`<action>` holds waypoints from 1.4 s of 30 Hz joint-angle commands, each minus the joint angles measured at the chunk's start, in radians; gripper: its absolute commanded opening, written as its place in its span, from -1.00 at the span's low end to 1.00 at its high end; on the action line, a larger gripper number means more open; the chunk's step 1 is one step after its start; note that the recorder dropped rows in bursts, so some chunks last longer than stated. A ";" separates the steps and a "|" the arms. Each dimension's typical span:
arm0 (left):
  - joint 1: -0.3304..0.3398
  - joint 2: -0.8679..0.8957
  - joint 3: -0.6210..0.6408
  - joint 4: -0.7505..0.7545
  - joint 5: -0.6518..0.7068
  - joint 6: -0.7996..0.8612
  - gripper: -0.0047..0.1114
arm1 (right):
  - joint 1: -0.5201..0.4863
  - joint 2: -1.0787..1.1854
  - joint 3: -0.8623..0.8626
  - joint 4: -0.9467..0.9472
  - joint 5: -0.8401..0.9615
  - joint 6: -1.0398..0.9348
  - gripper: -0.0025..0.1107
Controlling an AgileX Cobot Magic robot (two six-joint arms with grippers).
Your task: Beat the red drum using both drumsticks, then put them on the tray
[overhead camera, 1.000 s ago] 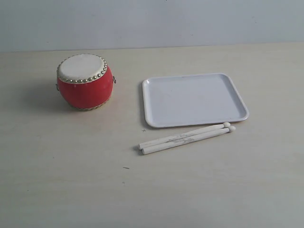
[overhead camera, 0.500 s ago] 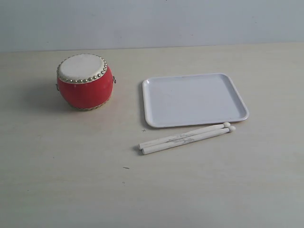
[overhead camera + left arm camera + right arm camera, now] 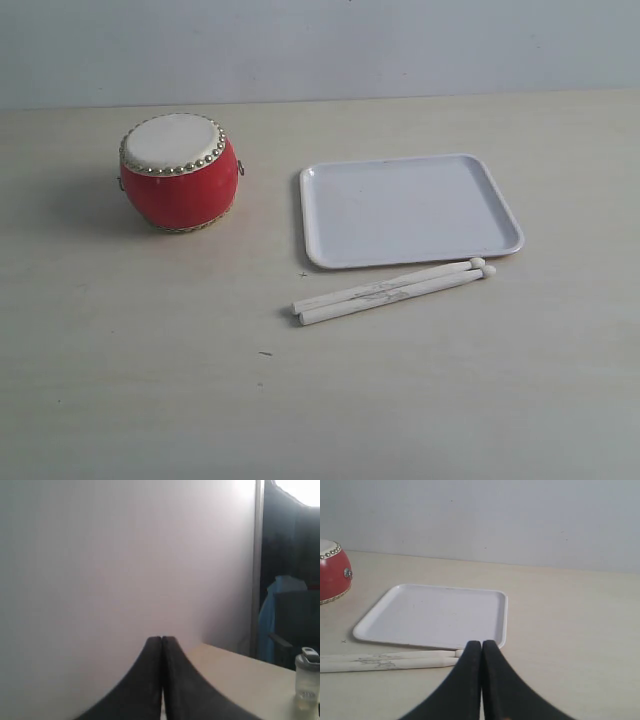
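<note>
Holding left gripper [image 3: 161,639] and right gripper [image 3: 481,642] fingers pressed together, we see the drumsticks [image 3: 390,290] side by side on the table [image 3: 150,380] just beside the tray [image 3: 410,210], the red drum [image 3: 180,185] apart.

No writing can be read anywhere; the drumsticks [image 3: 392,289] carry faint grey marks, too small to tell if lettering

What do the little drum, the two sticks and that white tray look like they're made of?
Red drum: glossy lacquered body, likely wood; matte cream skin, brass-looking studs. Drumsticks: pale, matte, probably bare wood. Tray: smooth white, probably plastic, faintly sheened.
</note>
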 commanded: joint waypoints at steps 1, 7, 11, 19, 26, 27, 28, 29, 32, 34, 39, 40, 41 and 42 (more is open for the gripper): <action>0.002 0.083 -0.092 0.141 -0.074 -0.189 -0.92 | -0.004 -0.006 0.005 -0.002 -0.007 -0.005 -0.96; -0.003 0.149 -0.133 0.141 -0.105 -0.197 -0.92 | -0.004 -0.006 0.005 -0.002 -0.007 -0.005 -0.96; -0.003 0.180 -0.173 0.141 -0.057 -0.197 -0.92 | -0.004 -0.006 0.005 -0.002 -0.007 -0.005 -0.96; -0.003 0.207 -0.261 0.141 0.070 -0.175 -0.92 | -0.004 -0.006 0.005 -0.002 -0.007 -0.005 -0.96; -0.003 0.268 -0.255 0.141 -0.034 -0.173 -0.92 | -0.004 -0.006 0.005 -0.002 -0.007 -0.005 -0.96; -0.003 0.268 -0.256 0.141 -0.027 -0.170 -0.92 | -0.004 -0.006 0.005 -0.002 -0.007 -0.005 -0.96; -0.003 0.268 -0.256 0.141 -0.021 -0.157 -0.92 | -0.004 -0.006 0.005 -0.002 -0.007 -0.005 -0.96; -0.003 0.268 -0.256 0.141 -0.003 -0.138 -0.92 | -0.004 -0.006 0.005 -0.002 -0.007 -0.005 -0.96; -0.003 0.268 -0.256 0.141 0.090 -0.074 -0.92 | -0.004 -0.006 0.005 -0.002 -0.007 -0.005 -0.96; -0.003 0.268 -0.256 0.141 0.143 -0.038 -0.92 | -0.004 -0.006 0.005 -0.002 -0.007 -0.005 -0.96; -0.003 0.268 -0.256 0.141 0.194 0.041 -0.92 | -0.004 -0.006 0.005 -0.002 -0.007 -0.005 -0.96; -0.003 0.271 -0.256 0.141 0.194 0.047 -0.92 | -0.004 -0.006 0.005 -0.002 -0.007 -0.005 -0.96; -0.003 0.270 -0.256 0.141 0.192 0.053 -0.92 | -0.004 -0.006 0.005 -0.002 -0.007 -0.005 -0.96; -0.003 0.270 -0.256 0.141 0.192 0.056 -0.92 | -0.004 -0.006 0.005 -0.002 -0.007 -0.005 -0.96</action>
